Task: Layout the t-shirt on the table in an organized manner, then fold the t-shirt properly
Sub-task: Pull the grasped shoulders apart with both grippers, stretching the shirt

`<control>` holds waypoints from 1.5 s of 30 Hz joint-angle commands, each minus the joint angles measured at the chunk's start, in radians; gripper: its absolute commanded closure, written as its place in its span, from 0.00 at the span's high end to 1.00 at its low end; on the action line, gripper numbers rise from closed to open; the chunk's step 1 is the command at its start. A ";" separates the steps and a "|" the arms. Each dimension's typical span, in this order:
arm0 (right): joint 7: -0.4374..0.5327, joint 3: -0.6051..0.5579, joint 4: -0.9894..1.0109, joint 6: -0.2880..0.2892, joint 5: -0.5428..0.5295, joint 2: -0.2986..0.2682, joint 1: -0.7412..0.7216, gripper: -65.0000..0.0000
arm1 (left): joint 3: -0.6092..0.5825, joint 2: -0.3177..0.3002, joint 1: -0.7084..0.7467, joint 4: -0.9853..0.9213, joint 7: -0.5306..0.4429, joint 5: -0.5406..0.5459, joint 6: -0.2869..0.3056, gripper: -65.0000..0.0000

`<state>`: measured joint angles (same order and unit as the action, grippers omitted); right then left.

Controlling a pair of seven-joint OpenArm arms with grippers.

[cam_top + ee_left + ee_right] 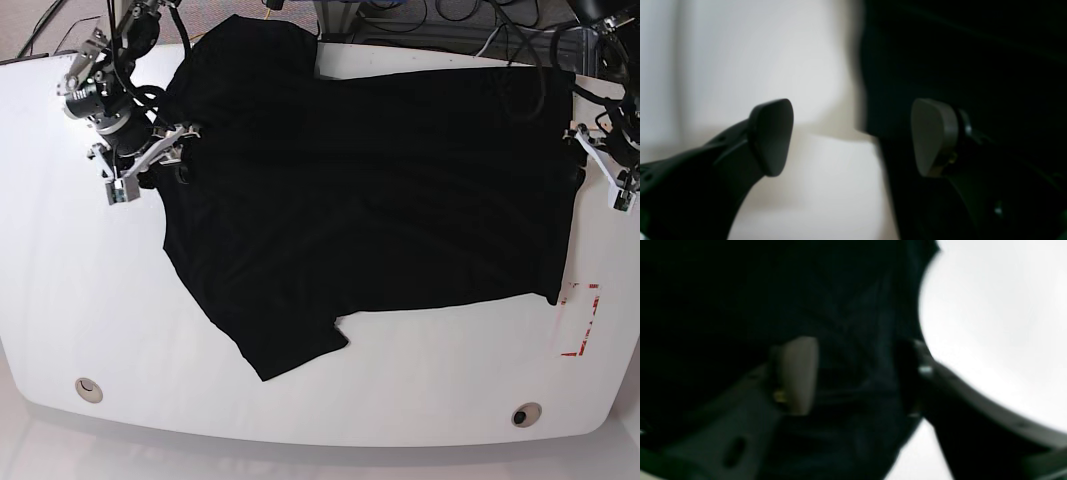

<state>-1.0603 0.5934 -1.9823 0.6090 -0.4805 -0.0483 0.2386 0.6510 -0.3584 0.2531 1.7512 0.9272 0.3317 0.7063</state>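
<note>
The shirt (pixel 370 190) is spread out on the table (pixel 60 300), black and a bit crooked, with one sleeve poking down near the front edge. The left gripper (pixel 853 136) is seen wide apart with nothing held; the right gripper (pixel 857 376) is partly apart with cloth between its jaws, and a hold cannot be told. The crooked sleeve should be pulled flat before any fold is made.

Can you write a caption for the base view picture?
Black t-shirt spread across the white table, a gripper at each side edge.
</note>
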 commanded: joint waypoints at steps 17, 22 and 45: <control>0.015 0.264 0.054 0.001 -0.318 0.051 0.140 0.74 | 0.003 -0.026 0.154 0.109 -0.017 0.040 -0.008 0.81; 0.015 0.271 0.174 0.009 -0.318 0.049 0.132 0.74 | 0.017 -0.017 0.165 0.108 -0.017 0.040 -0.008 0.81; 0.013 0.236 0.355 0.005 -0.318 0.000 0.040 0.74 | -0.017 0.000 0.163 0.103 -0.017 0.034 -0.008 0.81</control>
<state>-1.0470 0.8417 -1.6146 0.6174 -0.7933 -0.0418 0.2821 0.6258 -0.3397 0.4179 1.8400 0.9268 0.3614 0.6983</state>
